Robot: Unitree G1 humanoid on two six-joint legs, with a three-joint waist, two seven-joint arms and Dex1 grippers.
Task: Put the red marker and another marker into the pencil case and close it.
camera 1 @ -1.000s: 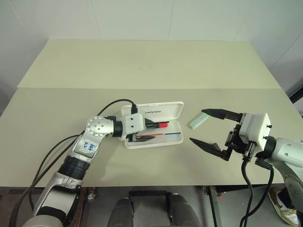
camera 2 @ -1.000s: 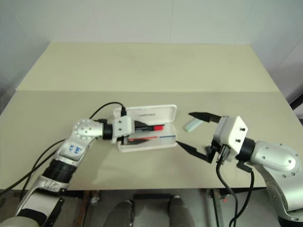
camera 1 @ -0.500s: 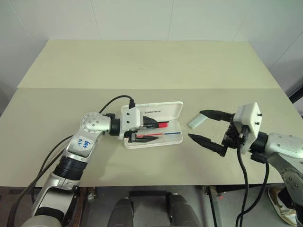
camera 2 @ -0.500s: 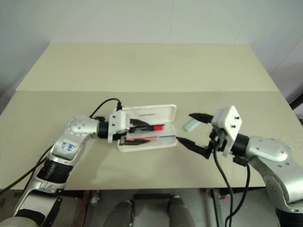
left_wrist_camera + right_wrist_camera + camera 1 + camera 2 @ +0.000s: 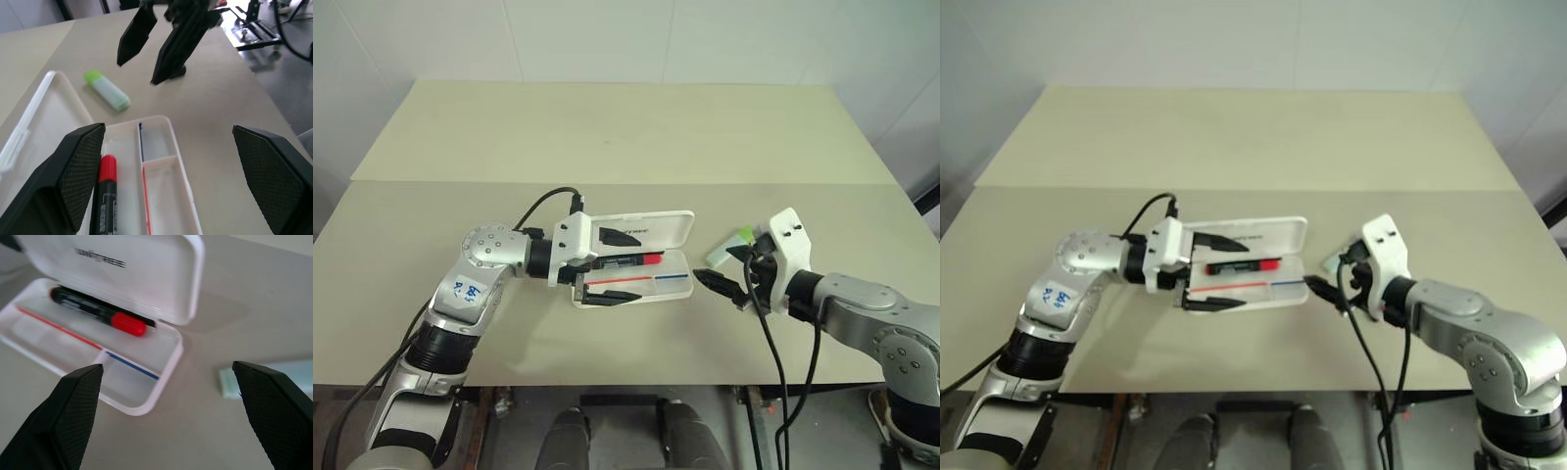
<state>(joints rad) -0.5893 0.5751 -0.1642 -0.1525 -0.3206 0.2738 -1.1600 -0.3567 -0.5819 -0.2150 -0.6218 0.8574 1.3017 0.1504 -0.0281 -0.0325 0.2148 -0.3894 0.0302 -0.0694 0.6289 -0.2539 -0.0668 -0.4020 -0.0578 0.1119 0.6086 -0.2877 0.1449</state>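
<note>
The white pencil case lies open at mid-table, its lid folded back. In its tray lies the red marker, red cap toward the right and free of any finger. My left gripper hovers open over the tray, one finger on each side of the marker. The pale marker with the green cap rests on the table just right of the case. My right gripper is open beside it, pointing at the case's right end, and partly covers the marker.
The beige table has a seam across its middle and open room behind the case. Black cables hang from both wrists. The table's front edge runs close below the arms.
My left gripper has spread wider and lifted back from the tray, leaving the red marker lying in it. My right gripper has rolled over and come in toward the green-capped marker and the case.
</note>
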